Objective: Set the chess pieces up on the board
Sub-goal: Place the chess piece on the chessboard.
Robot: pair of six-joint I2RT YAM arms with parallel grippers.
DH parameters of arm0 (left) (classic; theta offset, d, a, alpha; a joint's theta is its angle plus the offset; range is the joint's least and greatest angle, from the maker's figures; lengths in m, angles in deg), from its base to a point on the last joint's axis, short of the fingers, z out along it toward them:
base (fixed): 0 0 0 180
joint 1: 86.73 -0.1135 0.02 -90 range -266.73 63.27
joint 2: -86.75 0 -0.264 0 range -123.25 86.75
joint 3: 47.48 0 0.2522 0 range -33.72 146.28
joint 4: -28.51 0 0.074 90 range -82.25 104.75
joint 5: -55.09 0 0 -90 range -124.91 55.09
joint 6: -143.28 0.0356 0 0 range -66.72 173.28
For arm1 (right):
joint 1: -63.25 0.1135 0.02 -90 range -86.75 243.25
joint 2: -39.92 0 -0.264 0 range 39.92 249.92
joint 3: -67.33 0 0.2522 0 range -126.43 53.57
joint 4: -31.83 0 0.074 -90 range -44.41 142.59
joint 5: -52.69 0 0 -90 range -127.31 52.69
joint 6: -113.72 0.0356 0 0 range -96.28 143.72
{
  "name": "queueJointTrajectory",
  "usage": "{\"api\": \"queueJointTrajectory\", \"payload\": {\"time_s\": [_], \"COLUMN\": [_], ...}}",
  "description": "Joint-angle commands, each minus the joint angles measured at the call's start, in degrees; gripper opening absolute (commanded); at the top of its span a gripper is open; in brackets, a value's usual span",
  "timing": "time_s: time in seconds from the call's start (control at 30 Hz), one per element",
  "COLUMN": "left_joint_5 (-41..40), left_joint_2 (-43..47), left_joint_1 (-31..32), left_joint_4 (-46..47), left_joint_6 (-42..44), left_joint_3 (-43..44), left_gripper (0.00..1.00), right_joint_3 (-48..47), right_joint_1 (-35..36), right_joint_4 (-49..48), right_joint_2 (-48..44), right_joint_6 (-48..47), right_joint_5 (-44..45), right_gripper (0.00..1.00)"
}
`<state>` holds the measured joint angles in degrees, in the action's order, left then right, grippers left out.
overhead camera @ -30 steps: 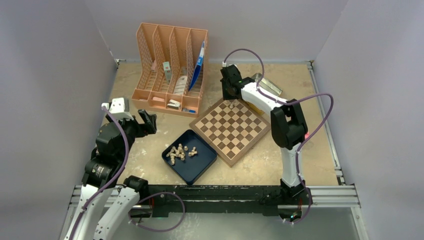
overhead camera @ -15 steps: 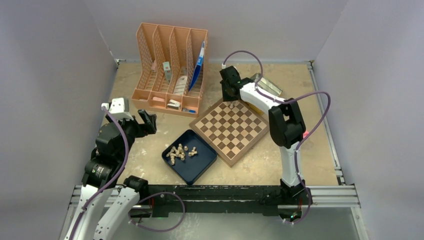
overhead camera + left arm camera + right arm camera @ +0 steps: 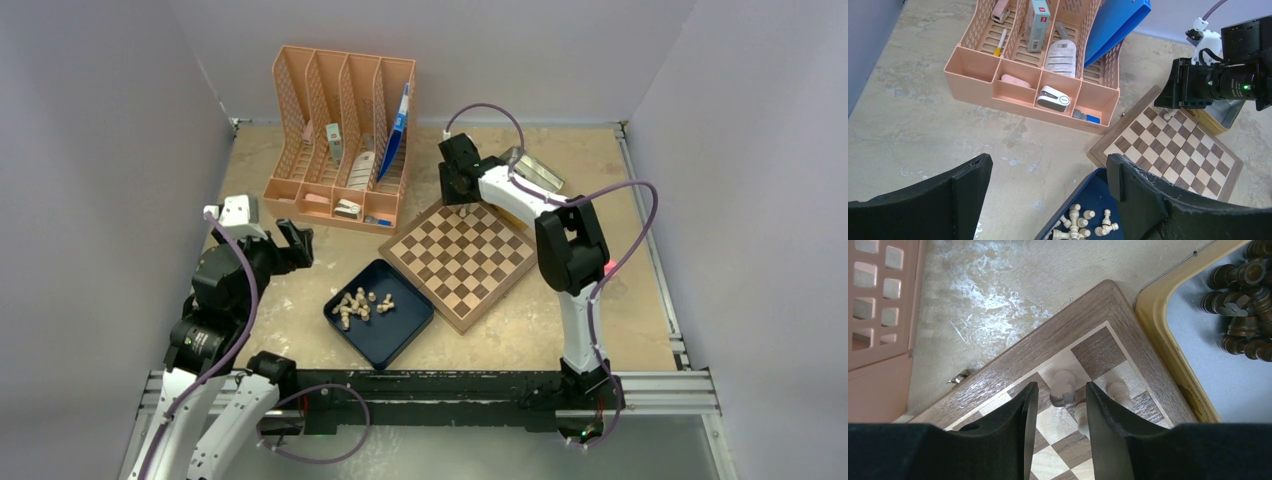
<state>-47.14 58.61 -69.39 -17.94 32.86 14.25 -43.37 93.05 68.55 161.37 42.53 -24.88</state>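
Speckled beige tabletop (image 3: 630, 320) lies bare right of the checked wooden chessboard (image 3: 460, 258) — at its far corner the outstretched right gripper (image 3: 1060, 390) straddles one pale wooden chess piece (image 3: 1064, 380), fingers apart; left gripper (image 3: 1048, 165) spread wide.

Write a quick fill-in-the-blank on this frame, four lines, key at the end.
1. The loose pale chess pieces lie in a dark ____ tray.
2. The right gripper straddles a pale piece standing on a square next to the corner one of the ____.
3. The left gripper holds nothing and is ____.
4. The dark pieces lie in a second tray whose rim is ____.

Missing words: blue; board; open; yellow.
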Motion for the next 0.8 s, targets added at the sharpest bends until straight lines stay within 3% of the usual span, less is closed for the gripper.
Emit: {"api": "queueJointTrajectory", "payload": {"time_s": [0.0, 0.33, 0.6, 0.77], "left_joint_5": [-0.3, 0.3, 0.4, 0.6], "left_joint_2": [-0.7, -0.8, -1.4, -2.8], "left_joint_1": [0.1, 0.1, 0.1, 0.1], "left_joint_4": [1.8, 2.3, 1.6, 2.0], "left_joint_6": [-0.1, 0.3, -0.1, 0.1], "left_joint_3": [0.0, -0.2, -0.1, 0.0], "left_gripper": [0.84, 0.84, 0.84, 0.85], "right_joint_3": [-3.0, -5.0, 3.6, 10.1], "right_joint_1": [-0.3, -0.3, 2.6, 8.2], "right_joint_4": [0.1, 1.7, -1.0, -5.4], "right_joint_2": [-2.4, -8.5, -18.8, -25.6], "right_joint_6": [-0.3, 0.7, 2.1, 1.5], "right_joint_5": [-0.8, 0.7, 0.3, -2.1], "right_gripper": [0.44, 0.49, 0.5, 0.47]}}
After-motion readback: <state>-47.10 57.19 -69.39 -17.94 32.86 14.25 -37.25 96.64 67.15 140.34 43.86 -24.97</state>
